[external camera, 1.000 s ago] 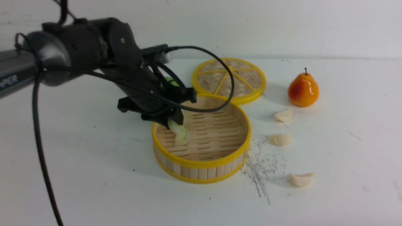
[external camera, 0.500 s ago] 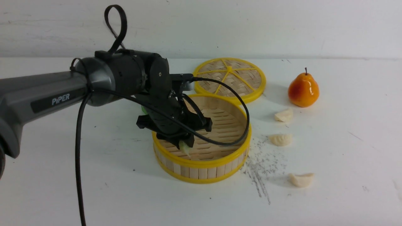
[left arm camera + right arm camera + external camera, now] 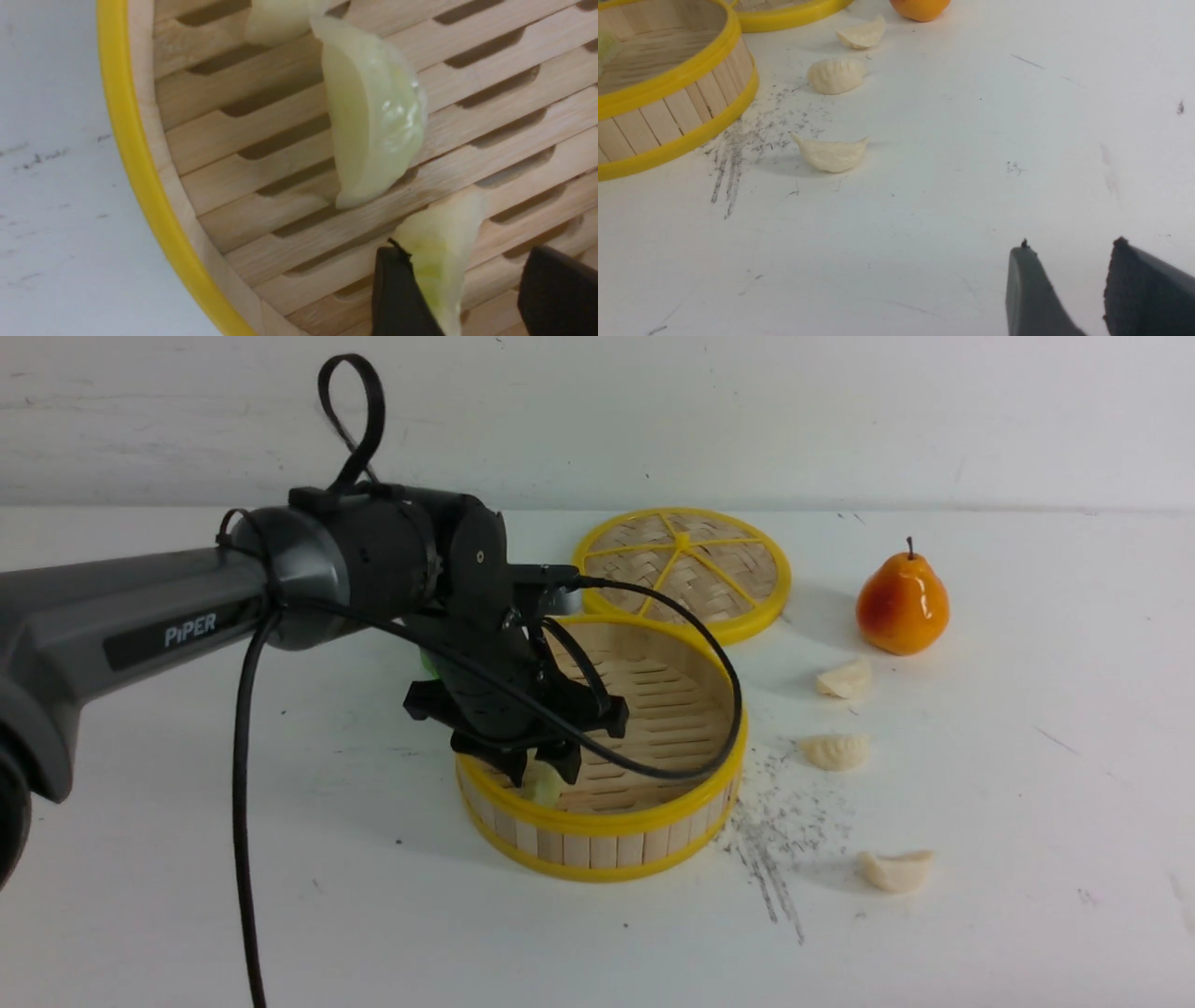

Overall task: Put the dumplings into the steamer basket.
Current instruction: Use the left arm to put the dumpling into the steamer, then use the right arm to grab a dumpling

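Compared with half a second earlier, the left gripper [image 3: 544, 767] is seen with its fingers spread. The translucent pale green crescent dumpling [image 3: 541, 788] is touched by only one finger [image 3: 397, 298]. It is lodged inside the round yellow-rimmed bamboo steamer basket [image 3: 607, 823], at the lower centre-left of the front view. Its long axis lies along the fingers, with its tip pointed at a second green dumpling [image 3: 373, 116]. Three cream-white pleated dumplings [image 3: 834, 751] are seen outside, at right. The right gripper [image 3: 1071, 242] is held spread and empty.

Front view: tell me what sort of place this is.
Probably a robot test bench, not a kitchen: a bare, scuffed white table against a blank white wall, a Piper-labelled robot arm, and toy-like dumplings and a glossy pear laid out beside a steamer basket.
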Controlling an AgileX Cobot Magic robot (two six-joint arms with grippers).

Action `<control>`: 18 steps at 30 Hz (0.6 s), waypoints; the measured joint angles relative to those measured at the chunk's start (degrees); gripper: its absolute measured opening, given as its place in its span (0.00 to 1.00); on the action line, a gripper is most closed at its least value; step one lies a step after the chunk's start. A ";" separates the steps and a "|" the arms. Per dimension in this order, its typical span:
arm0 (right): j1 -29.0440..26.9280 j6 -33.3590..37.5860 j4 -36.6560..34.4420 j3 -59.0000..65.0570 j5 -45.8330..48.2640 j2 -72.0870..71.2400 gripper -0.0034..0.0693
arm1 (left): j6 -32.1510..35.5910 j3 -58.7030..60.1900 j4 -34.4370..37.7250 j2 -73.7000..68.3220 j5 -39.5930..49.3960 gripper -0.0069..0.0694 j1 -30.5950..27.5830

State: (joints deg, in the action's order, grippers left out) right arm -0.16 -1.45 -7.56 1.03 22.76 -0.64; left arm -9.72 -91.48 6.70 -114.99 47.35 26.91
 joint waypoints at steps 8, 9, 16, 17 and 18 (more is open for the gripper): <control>0.00 0.00 0.00 0.00 0.00 0.00 0.38 | 0.00 -7.44 -3.73 8.98 3.82 0.38 0.00; 0.00 0.00 0.00 0.00 0.00 0.00 0.38 | 0.00 -8.04 -4.69 11.19 3.82 0.32 0.00; 0.00 0.00 0.00 0.00 0.00 0.00 0.38 | -0.05 -8.61 -11.56 29.80 3.08 0.07 0.00; 0.00 0.00 0.00 0.00 0.00 0.00 0.38 | -0.16 -8.12 -12.54 34.36 2.52 0.07 0.00; 0.00 0.00 0.00 0.00 0.00 0.00 0.38 | -0.16 -7.51 -12.97 36.31 2.00 0.07 0.00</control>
State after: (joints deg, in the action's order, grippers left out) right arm -0.16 -1.45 -7.56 1.03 22.76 -0.64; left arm -9.88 -98.98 -6.27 -78.67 49.34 26.91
